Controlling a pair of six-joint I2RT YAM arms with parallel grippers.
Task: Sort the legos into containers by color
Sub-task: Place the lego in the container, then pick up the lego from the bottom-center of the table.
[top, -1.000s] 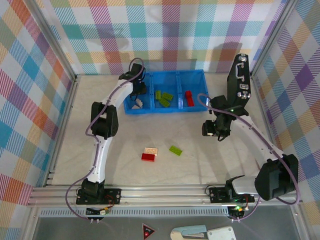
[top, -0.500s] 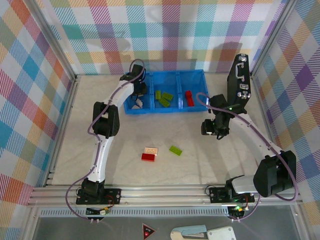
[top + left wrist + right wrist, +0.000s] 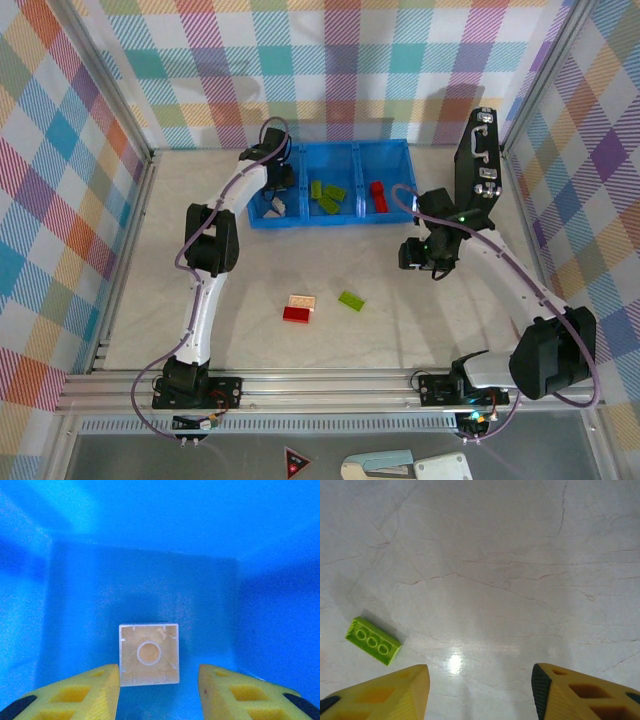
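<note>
My left gripper (image 3: pixel 159 680) stands open inside the left compartment of the blue tray (image 3: pixel 150 520). A cream lego (image 3: pixel 149 654) lies underside up on the tray floor between its yellow fingertips (image 3: pixel 102 687). It sits close against the left finger, with a gap to the right one. From above, the tray (image 3: pixel 330 223) holds cream legos (image 3: pixel 276 208) on the left, green ones (image 3: pixel 326 196) in the middle and a red one (image 3: pixel 378 194) on the right. My right gripper (image 3: pixel 480 680) hangs open over bare table. A green lego (image 3: pixel 373 641) lies to its left.
A cream lego (image 3: pixel 301 300), a red lego (image 3: pixel 296 314) and the green lego (image 3: pixel 351 300) lie loose mid-table. A black case (image 3: pixel 478 160) with metal latches stands upright at the right wall. Aluminium rails frame the table.
My left gripper's jaws have spread wider over the cream lego in the left compartment. My right gripper has drifted slightly left.
</note>
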